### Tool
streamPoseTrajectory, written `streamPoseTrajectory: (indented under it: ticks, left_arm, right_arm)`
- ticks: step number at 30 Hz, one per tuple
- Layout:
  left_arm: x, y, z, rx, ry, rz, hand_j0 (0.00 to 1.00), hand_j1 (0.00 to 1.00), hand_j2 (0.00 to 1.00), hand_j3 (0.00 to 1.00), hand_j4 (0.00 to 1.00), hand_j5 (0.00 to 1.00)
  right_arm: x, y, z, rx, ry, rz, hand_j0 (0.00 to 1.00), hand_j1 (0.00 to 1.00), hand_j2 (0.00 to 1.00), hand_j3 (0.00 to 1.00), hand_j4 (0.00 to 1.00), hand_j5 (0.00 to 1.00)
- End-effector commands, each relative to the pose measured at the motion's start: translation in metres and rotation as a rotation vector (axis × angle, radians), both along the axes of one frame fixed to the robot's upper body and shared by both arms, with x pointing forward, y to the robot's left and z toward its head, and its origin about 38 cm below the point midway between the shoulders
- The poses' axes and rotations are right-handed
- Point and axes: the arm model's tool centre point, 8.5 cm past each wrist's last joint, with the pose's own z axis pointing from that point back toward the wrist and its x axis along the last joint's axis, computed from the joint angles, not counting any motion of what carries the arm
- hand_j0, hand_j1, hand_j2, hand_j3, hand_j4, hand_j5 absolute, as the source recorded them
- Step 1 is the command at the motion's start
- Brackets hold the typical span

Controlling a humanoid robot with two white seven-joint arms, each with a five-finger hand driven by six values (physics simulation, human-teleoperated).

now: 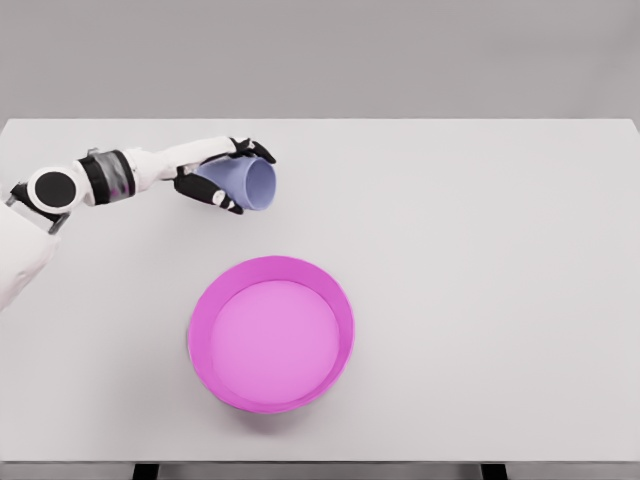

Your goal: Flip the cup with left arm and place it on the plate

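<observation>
A pale blue cup (247, 182) is held on its side above the table, its open mouth facing right and toward me. My left hand (228, 176) is shut on it, with black-tipped fingers (257, 151) over its top and others (218, 196) under it. The left arm reaches in from the left edge. A magenta plate (271, 333) with a raised rim sits on the table below and slightly right of the cup, apart from it. The right arm does not show.
The white table (480, 260) spans the whole view, with its front edge along the bottom. A grey wall stands behind it.
</observation>
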Motion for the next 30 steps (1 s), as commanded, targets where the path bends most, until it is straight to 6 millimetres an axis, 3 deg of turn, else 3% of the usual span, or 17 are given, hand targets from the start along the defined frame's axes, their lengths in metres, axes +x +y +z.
streamPoseTrajectory:
  ticks: [1, 3, 5, 9, 14, 21, 24, 30]
  left_arm:
    - [-0.022, -0.001, 0.048, -0.157, -0.041, -0.088, 0.59, 0.59, 0.59, 0.59, 0.59, 0.59]
    - [-0.056, 0.005, 0.066, -0.254, -0.01, -0.159, 0.6, 0.6, 0.6, 0.6, 0.6, 0.6]
    - [-0.075, 0.003, 0.076, -0.333, 0.023, -0.206, 0.61, 0.61, 0.61, 0.61, 0.61, 0.61]
    - [-0.093, 0.003, 0.099, -0.48, 0.022, -0.286, 0.61, 0.61, 0.61, 0.61, 0.61, 0.61]
    - [-0.111, -0.003, 0.1, -0.721, 0.172, -0.319, 0.6, 0.6, 0.6, 0.6, 0.6, 0.6]
    - [-0.13, -0.011, 0.053, -0.875, 0.398, -0.277, 0.59, 0.59, 0.59, 0.59, 0.59, 0.59]
    - [-0.139, -0.028, 0.032, -0.932, 0.466, -0.282, 0.59, 0.59, 0.59, 0.59, 0.59, 0.59]
    - [-0.153, -0.04, -0.001, -0.913, 0.561, -0.262, 0.59, 0.59, 0.59, 0.59, 0.59, 0.59]
  right_arm:
    - [0.001, 0.0, 0.0, 0.0, -0.001, 0.0, 1.0, 1.0, 1.0, 1.0, 1.0, 1.0]
    - [0.0, 0.0, 0.0, 0.0, 0.0, 0.0, 1.0, 1.0, 1.0, 1.0, 1.0, 1.0]
    - [0.0, 0.0, 0.0, 0.0, 0.0, 0.0, 1.0, 1.0, 1.0, 1.0, 1.0, 1.0]
    - [0.0, 0.0, 0.0, 0.0, 0.0, 0.0, 1.0, 1.0, 1.0, 1.0, 1.0, 1.0]
    - [0.0, 0.0, 0.0, 0.0, 0.0, 0.0, 1.0, 1.0, 1.0, 1.0, 1.0, 1.0]
    - [0.0, 0.0, 0.0, -0.002, 0.0, 0.0, 1.0, 1.0, 1.0, 1.0, 1.0, 1.0]
    - [0.0, 0.0, 0.0, 0.0, 0.0, 0.0, 1.0, 1.0, 1.0, 1.0, 1.0, 1.0]
    - [0.0, 0.0, 0.0, 0.0, 0.0, 0.0, 1.0, 1.0, 1.0, 1.0, 1.0, 1.0]
